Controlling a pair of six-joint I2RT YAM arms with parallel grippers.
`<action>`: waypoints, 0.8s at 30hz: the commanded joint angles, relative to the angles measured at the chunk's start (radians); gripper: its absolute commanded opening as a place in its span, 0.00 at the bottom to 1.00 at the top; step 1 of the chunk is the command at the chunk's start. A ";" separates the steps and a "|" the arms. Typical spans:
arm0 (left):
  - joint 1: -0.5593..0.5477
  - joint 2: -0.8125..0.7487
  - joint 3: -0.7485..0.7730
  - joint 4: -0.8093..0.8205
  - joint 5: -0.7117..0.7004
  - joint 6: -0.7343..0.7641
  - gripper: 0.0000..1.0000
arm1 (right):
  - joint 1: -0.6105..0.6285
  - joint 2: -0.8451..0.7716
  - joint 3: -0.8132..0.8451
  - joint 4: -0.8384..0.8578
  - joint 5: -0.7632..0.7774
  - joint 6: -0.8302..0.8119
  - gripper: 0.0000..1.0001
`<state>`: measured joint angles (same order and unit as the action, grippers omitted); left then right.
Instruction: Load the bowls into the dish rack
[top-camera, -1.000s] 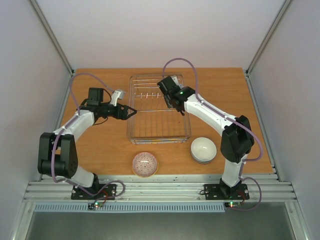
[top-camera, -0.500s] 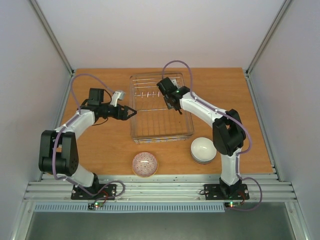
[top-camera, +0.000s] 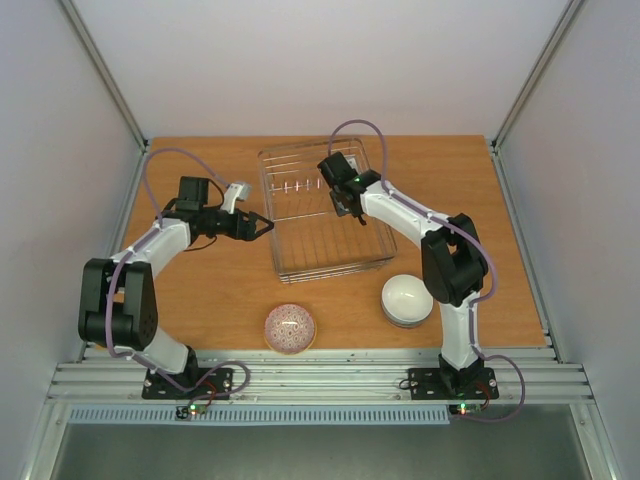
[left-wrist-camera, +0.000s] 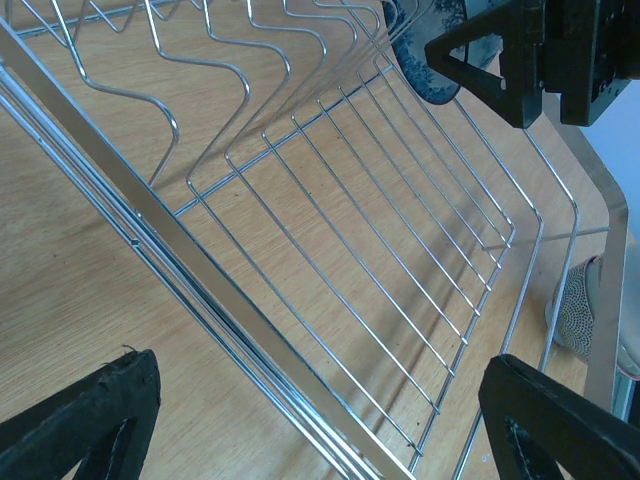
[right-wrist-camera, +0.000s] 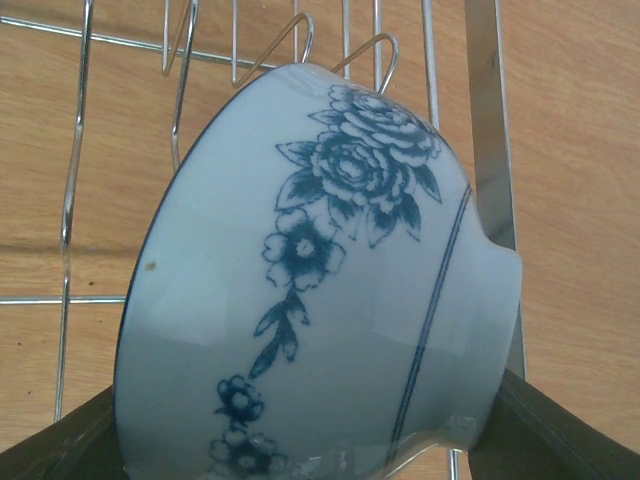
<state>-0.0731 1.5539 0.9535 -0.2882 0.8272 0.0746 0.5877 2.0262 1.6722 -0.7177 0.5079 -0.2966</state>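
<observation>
The dish rack (top-camera: 322, 240) is a silver wire basket in the middle of the table, turned slightly askew. My right gripper (top-camera: 352, 203) is over its far right part, shut on a blue-and-white flowered bowl (right-wrist-camera: 320, 290) held on its side above the rack's wire prongs. That bowl also shows in the left wrist view (left-wrist-camera: 425, 55). My left gripper (top-camera: 264, 227) is open at the rack's left rim (left-wrist-camera: 200, 270), which runs between its fingers (left-wrist-camera: 95, 420). A pink patterned bowl (top-camera: 290, 328) and a stack of white bowls (top-camera: 407, 298) sit near the front.
A dark-dotted bowl (left-wrist-camera: 578, 312) shows past the rack's near corner in the left wrist view. Bare wooden table (top-camera: 200, 290) lies left of the rack and right of it. Grey walls enclose the table on three sides.
The rack has turned and slid, its near end shifting right and back. My right gripper has moved down a little with the bowl. My left gripper has hardly moved.
</observation>
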 joint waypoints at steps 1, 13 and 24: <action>0.006 0.017 0.025 0.026 0.022 -0.009 0.88 | -0.002 -0.023 0.027 0.030 0.025 -0.006 0.01; 0.006 0.031 0.028 0.030 0.028 -0.012 0.88 | 0.010 -0.200 -0.023 0.070 0.075 -0.059 0.01; 0.007 0.027 0.027 0.027 0.025 -0.010 0.88 | 0.011 -0.049 0.145 0.014 -0.012 -0.126 0.01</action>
<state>-0.0719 1.5761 0.9554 -0.2882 0.8375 0.0620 0.5911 1.9308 1.7508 -0.7017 0.5014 -0.3759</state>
